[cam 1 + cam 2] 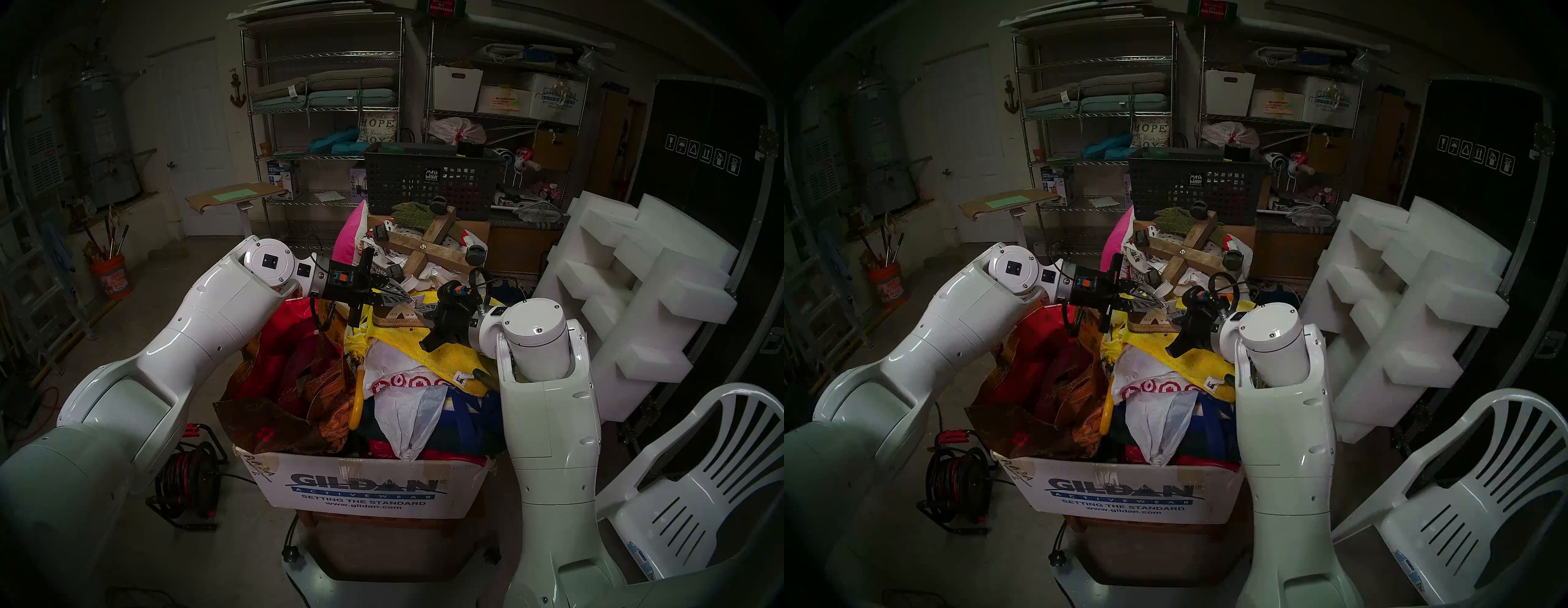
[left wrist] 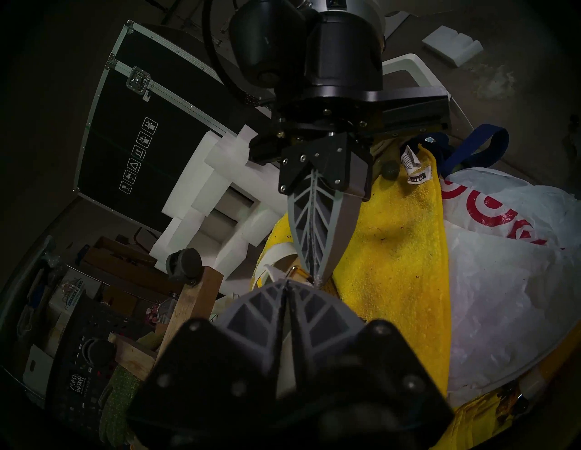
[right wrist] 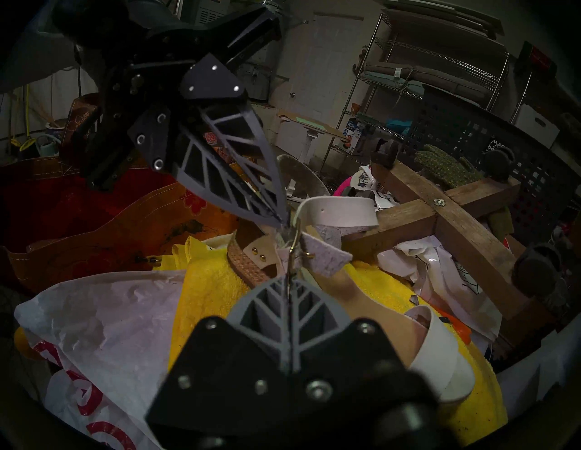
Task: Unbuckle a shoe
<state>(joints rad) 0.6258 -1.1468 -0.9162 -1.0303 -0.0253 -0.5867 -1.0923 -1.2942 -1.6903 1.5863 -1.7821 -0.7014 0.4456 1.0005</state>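
On top of the overfilled Gildan cardboard box (image 1: 352, 488) lies the sandal (image 3: 345, 298), resting on a yellow towel (image 3: 213, 282) at the far end of the heap. The box is crammed: red and orange printed bags (image 1: 297, 382) on its left side, a white plastic bag with red rings (image 1: 403, 407) nearer the front, and the towel spread over the rest.

Beyond the sandal, a wooden cross with caster wheels (image 1: 432, 246) lies across more bags, with a green spotted glove (image 1: 413, 212) on it, in front of a dark mesh basket (image 1: 428, 182). The wooden cross sits just beside the sandal's heel strap and crowds that side. To the right of the box stand white foam blocks (image 1: 636, 305) and a white plastic chair (image 1: 700, 488); a red cable reel (image 1: 186, 471) sits on the floor to its left.

Both arms reach in low over the box from either side and meet tip to tip above the sandal. The left pincer (image 2: 287, 282) is closed, its tips at the small metal buckle (image 3: 294, 245); whether it pinches the strap I cannot tell for sure. The right pincer (image 3: 287, 276) is closed as well, its tips at the thin buckle and the loose cream strap end (image 3: 327, 257), which sticks out to one side.
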